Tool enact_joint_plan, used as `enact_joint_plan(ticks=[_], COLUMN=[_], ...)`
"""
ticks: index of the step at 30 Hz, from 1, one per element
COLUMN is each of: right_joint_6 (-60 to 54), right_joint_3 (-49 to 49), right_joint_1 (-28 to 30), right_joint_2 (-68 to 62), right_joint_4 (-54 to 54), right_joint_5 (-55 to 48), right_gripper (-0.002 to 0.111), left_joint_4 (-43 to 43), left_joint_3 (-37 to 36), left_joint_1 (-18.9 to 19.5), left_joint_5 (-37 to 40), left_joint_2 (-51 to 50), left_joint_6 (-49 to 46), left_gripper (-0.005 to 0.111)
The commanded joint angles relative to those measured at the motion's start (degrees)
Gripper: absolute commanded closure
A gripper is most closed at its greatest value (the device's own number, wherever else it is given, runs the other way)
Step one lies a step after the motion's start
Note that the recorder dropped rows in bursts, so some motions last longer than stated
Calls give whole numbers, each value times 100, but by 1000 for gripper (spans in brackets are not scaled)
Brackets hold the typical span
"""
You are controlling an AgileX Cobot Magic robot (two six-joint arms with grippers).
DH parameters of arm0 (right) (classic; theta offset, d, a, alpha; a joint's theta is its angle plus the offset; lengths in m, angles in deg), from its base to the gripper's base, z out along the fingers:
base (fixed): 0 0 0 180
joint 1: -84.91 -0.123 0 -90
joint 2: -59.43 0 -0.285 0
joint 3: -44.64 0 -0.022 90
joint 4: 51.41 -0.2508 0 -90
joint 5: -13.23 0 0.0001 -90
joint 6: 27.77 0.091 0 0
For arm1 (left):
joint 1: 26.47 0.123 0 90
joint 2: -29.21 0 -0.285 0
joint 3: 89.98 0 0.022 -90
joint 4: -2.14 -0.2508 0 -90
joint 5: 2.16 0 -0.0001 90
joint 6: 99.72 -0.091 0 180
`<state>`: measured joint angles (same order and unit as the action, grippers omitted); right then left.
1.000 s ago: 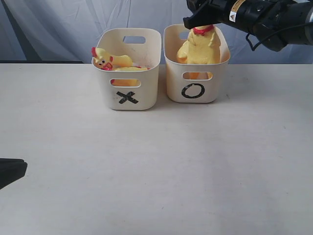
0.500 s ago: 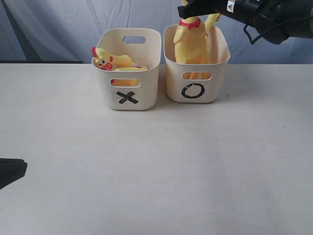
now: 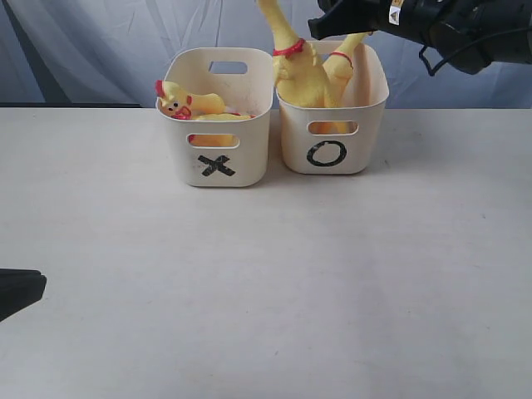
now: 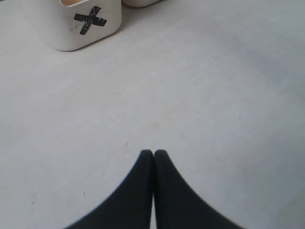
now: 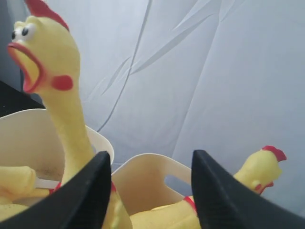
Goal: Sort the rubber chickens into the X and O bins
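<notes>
Right tool (image 5: 150, 160) hangs released over O bin (image 3: 332, 154); tall chicken (image 3: 303, 79) leans beside 1 finger (image 5: 90, 191). Lift straight up, avoid snagging neck. Left tool (image 4: 153, 155) clenched, empty.

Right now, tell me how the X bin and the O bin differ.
The X bin carries a black X, the O bin a black O. In the X bin chicken pieces lie low; in the O bin two chickens stand up, one neck rising well above the rim. The open right gripper hangs over the O bin, not the X bin. Both are cream tubs with slot handles.
</notes>
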<state>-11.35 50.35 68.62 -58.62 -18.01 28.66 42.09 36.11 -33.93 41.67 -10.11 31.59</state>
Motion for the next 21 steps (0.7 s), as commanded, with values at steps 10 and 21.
enact_joint_plan(ticks=[10, 21], right_joint_6=[14, -24], right_joint_3=[15, -104], right_joint_1=[21, 21], right_joint_2=[112, 1038], right_joint_4=[-47, -275], right_joint_5=[-129, -2402], right_gripper=[59, 109], left_joint_4=[43, 23], left_joint_3=[-23, -23], left_joint_1=[-9, -9], left_joint_5=[4, -6], left_joint_2=[34, 34], left_joint_6=[32, 32], left_gripper=[107, 107])
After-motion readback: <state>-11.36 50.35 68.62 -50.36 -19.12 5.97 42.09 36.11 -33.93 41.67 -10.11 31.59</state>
